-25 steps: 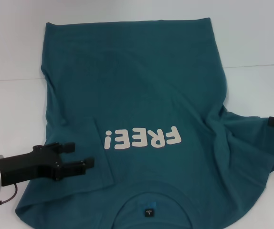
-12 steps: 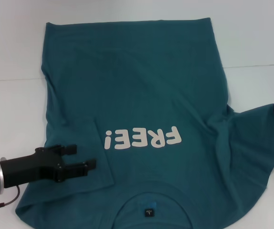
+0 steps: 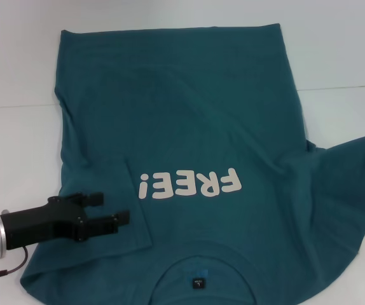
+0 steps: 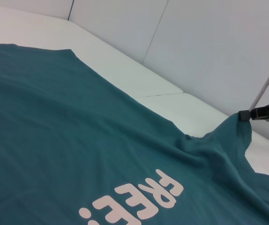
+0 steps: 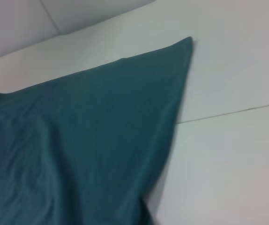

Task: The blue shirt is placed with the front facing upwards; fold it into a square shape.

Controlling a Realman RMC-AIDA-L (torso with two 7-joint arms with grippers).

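While the blue shirt (image 3: 195,127) lies front-up across the white counter (image 3: 17,63), you have its round collar (image 3: 198,267) nearest the robot, the small dark label (image 3: 198,281) showing inside it. Just beyond, your left gripper (image 3: 109,210) sits low over the shirt's left sleeve (image 3: 100,210), which is folded inward onto the body; its two black fingers (image 3: 106,223) are apart, pointing toward the pale "FREE!" lettering (image 3: 190,184), and they grip nothing. You see that lettering upside down from the head view, lying midway across the chest. On the other side, the right sleeve is drawn outward and lifted into a peak. Your right gripper (image 4: 265,111) is at that peak, barely in view at the head view's right edge; from the left wrist view its dark tip meets the raised cloth, and its fingers are together on it. Farthest off, the straight hem (image 3: 170,30) lies flat, its corner (image 5: 189,40) resting on the counter.
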